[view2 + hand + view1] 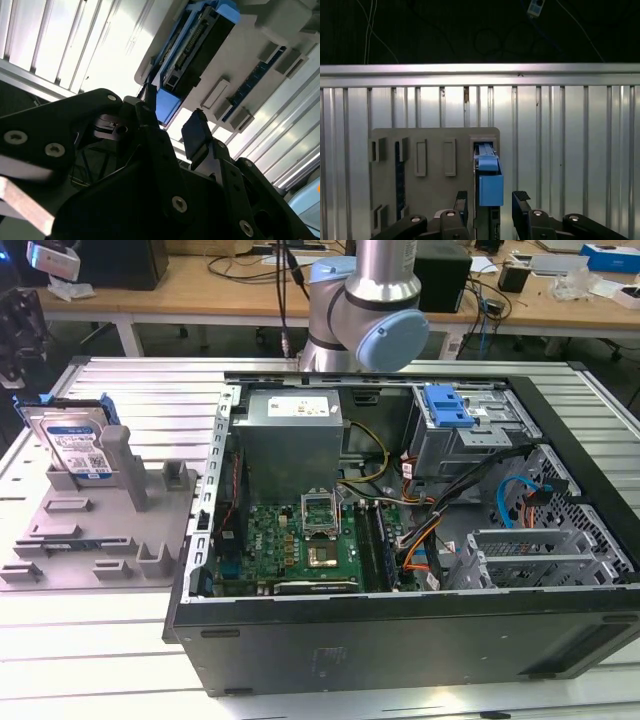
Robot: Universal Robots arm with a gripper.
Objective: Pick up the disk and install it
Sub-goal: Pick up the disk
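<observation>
Disk [75, 445] standing on edge in grey fixture plate [85, 540], end effector [492, 204] released, fingers [521, 205] flanking disk's blue end, plate on slatted table [570, 150]

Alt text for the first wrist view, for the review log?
The open gripper hangs over the disk, whose blue frame shows between its two black fingers. The disk stands on edge in a grey fixture plate on a ribbed metal table.

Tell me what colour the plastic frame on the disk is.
The frame is bright blue; the first wrist view shows it best.
</observation>
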